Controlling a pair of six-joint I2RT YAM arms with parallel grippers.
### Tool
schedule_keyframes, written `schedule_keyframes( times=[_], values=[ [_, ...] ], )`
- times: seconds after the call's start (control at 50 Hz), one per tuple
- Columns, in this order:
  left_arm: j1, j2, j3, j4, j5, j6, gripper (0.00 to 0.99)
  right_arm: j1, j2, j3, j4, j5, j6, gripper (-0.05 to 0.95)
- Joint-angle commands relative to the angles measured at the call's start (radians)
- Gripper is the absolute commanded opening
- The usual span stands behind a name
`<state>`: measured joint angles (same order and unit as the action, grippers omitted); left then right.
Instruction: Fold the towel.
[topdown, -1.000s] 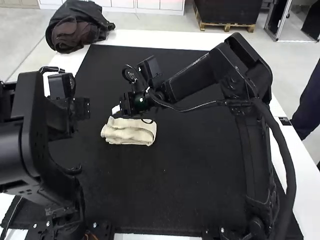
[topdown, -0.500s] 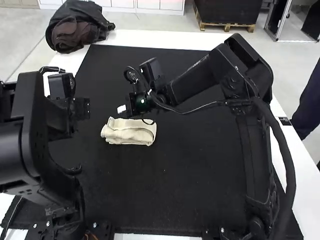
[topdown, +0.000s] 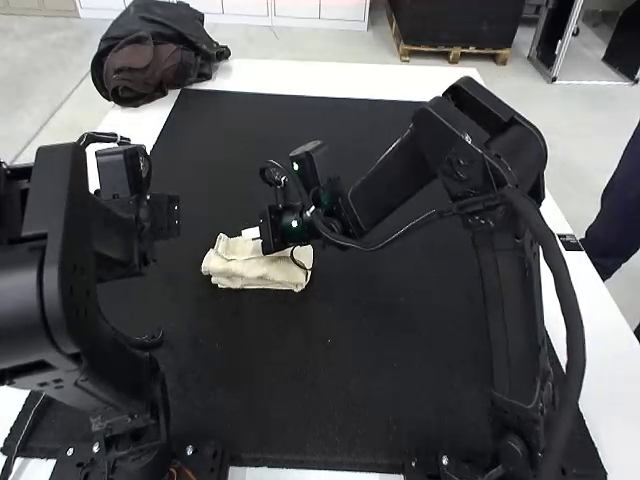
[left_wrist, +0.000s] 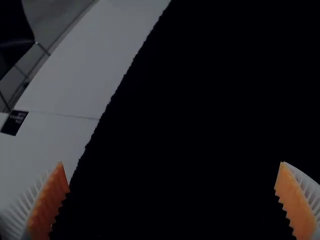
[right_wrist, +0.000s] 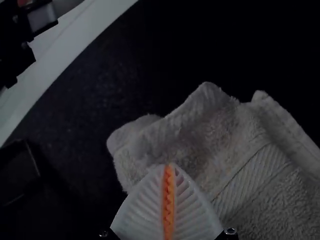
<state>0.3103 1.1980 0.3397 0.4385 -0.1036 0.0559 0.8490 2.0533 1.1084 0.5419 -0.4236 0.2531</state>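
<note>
Towel (right_wrist: 220, 135) lies folded, seemingly plush with a ribbed band (right_wrist: 250, 177).

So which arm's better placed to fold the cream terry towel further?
Right, I'd say: its gripper is at the towel, though shut, so it must open first. The left gripper is wide open but off to the side, over the black mat.

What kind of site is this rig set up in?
Probably a robotics lab or workshop test station: two arms, left and right, mounted at a white table with a black mat, and a towel laid out for manipulation.
</note>
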Motion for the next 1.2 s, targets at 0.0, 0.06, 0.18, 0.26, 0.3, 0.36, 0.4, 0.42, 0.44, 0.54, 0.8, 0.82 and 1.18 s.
schedule_keyframes(
  times=[0.0, 0.06, 0.18, 0.26, 0.3, 0.36, 0.4, 0.42, 0.44, 0.54, 0.8, 0.82, 1.18],
  values=[
    [0.009, -0.012, 0.001, 0.006, 0.016, 0.005, 0.967, -0.024, 0.036, -0.001, 0.029, -0.014, -0.005, -0.02],
    [0.007, -0.012, 0.002, 0.008, 0.018, 0.005, 0.967, -0.027, 0.051, -0.001, 0.043, -0.014, -0.005, -0.02],
    [0.009, -0.012, 0.004, 0.008, 0.018, 0.005, 0.967, -0.028, 0.073, -0.001, 0.066, -0.014, -0.005, -0.02],
    [0.007, -0.012, 0.005, 0.006, 0.018, 0.005, 0.967, -0.030, 0.094, 0.001, 0.075, -0.010, -0.005, -0.02],
    [0.009, -0.012, 0.004, 0.008, 0.019, 0.005, 0.967, -0.031, 0.105, 0.001, 0.075, -0.010, -0.005, -0.02],
    [0.009, -0.012, 0.007, 0.008, 0.019, 0.005, 0.967, -0.034, 0.120, -0.002, 0.076, -0.010, -0.017, -0.02],
    [0.009, -0.012, 0.005, 0.008, 0.022, 0.005, 0.967, -0.034, 0.133, -0.002, 0.075, -0.010, -0.031, -0.02],
    [0.009, -0.012, 0.005, 0.008, 0.025, 0.004, 0.967, -0.034, 0.140, -0.004, 0.073, -0.012, -0.034, -0.02],
    [0.009, -0.012, 0.005, 0.008, 0.025, 0.002, 0.967, -0.034, 0.148, -0.004, 0.076, -0.012, -0.037, -0.02],
    [0.009, -0.012, 0.004, 0.008, 0.027, 0.001, 0.967, -0.034, 0.179, -0.010, 0.101, -0.009, -0.038, -0.02],
    [0.009, -0.017, 0.009, 0.008, 0.027, 0.001, 0.967, -0.024, 0.257, -0.013, 0.132, 0.022, -0.092, -0.02],
    [0.009, -0.017, 0.009, 0.008, 0.027, 0.001, 0.967, -0.022, 0.258, -0.015, 0.136, 0.022, -0.092, -0.02],
    [0.004, -0.020, 0.097, -0.038, 0.028, -0.002, 0.967, -0.071, -0.005, -0.035, 0.072, 0.013, -0.048, -0.02]
  ],
)
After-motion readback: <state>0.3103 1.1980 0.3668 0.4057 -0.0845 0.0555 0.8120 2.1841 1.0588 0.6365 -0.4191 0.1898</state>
